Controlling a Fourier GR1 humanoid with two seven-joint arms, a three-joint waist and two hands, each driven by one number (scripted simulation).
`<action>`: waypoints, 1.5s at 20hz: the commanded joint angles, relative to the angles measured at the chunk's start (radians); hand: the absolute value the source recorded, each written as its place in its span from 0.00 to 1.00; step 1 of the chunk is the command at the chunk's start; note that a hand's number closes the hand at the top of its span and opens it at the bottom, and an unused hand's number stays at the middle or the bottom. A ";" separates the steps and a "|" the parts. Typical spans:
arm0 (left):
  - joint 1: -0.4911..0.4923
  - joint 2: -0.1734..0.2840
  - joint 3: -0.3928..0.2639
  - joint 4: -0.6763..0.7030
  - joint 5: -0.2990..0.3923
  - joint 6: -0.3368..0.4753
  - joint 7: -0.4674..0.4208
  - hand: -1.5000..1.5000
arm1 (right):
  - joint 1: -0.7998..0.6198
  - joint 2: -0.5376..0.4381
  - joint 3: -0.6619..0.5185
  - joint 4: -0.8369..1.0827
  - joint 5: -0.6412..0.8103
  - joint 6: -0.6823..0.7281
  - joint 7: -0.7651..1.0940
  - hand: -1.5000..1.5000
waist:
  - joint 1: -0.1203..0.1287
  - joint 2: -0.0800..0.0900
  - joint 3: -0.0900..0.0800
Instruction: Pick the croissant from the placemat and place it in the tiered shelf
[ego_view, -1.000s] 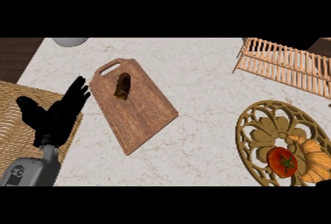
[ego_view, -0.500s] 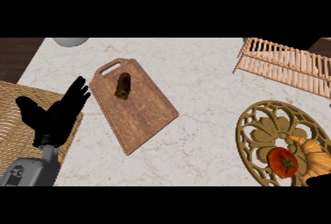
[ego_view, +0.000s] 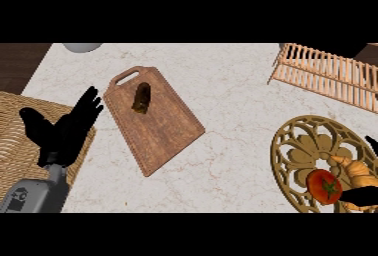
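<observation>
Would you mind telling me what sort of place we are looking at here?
Most likely a kitchen counter: a pale marble-look counter top carries a wooden cutting board and a wooden slatted rack, and food, a tomato and a croissant, sits on an ornate golden placemat.

My counter, with the wooden board as its landmark

The pale marble-patterned counter top (ego_view: 229, 90) carries a brown wooden cutting board with a handle slot (ego_view: 159, 130), lying at a slant. Left of the board a woven straw mat (ego_view: 15, 145) rests at the counter's edge. Far right of the board sits a round golden openwork stand (ego_view: 295, 155), and up-right of the board a light wooden slatted rack (ego_view: 325, 72).
</observation>
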 joint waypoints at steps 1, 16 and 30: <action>0.123 -0.012 -0.011 0.105 0.001 0.004 0.037 0.50 | -0.037 0.006 0.056 0.051 0.019 0.064 -0.025 1.00 | 0.019 0.024 -0.023; 0.127 -0.027 -0.004 0.098 -0.006 -0.012 0.034 0.50 | -0.125 0.118 0.145 0.011 0.099 0.030 -0.143 1.00 | 0.009 0.020 -0.024; 0.151 -0.010 0.027 0.107 -0.022 -0.009 0.039 0.50 | -0.503 0.246 0.158 -0.238 0.290 -0.055 0.264 1.00 | -0.015 0.005 -0.028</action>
